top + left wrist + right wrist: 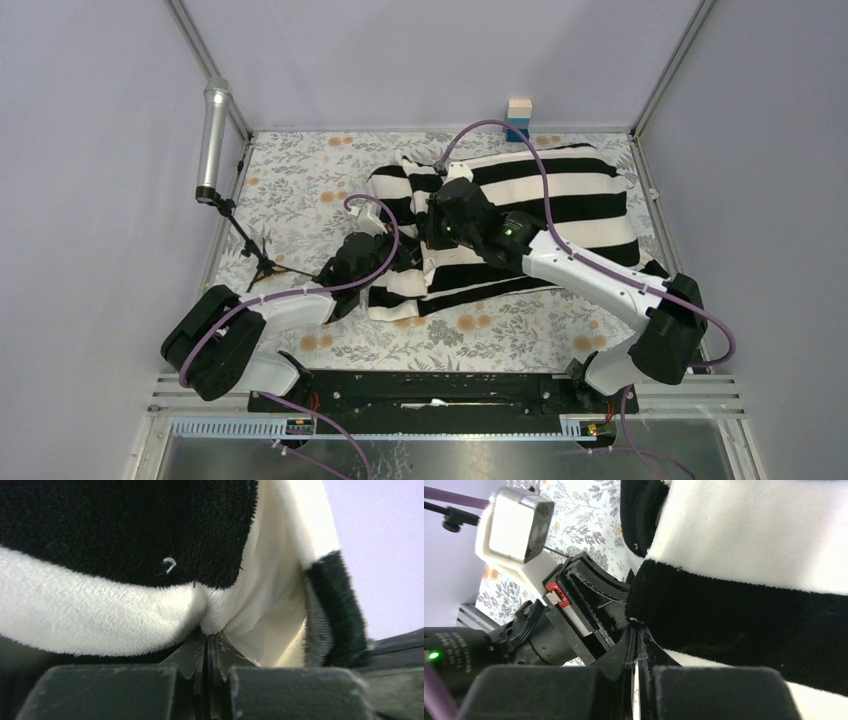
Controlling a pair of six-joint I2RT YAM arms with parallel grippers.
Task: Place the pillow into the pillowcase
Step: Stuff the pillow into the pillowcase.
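**Pillowcase (590, 195) pinched at its mouth by both arms, pillow judged mostly inside**

Lies plump across the far middle of the worktop (300, 190). Long axis left to right, right end a little farther back, open mouth at the left end. Swollen along the whole length, so judged to hold the pillow (272, 590), itself seen only as smooth cream cloth inside the mouth in the left wrist view.

Left end effector (206, 642): pressed together, pinching the fleecy hem at a fold of white stripe under black. Right end effector (636, 637): pressed together too, apparently nipping the edge of a black stripe just beside the left one.

Both at the mouth, with the bulk of pillow and case off to the right of them. Left arm nearer, coming in from the near left. Right arm stretched diagonally over the near edge of the case, so judged less free to travel.

Next move judged to be opening the left gripper to let go of the hem and grip again on its far side.

- **Left of the mouth:** bare floral cloth as far as the microphone stand (262, 262), tripod close by the left forearm.
- **Near side:** a bare strip in front of the arm bases.
- **Far side:** little room, a small block (518, 118) just beyond the case.
- **Right end:** near the frame edge.
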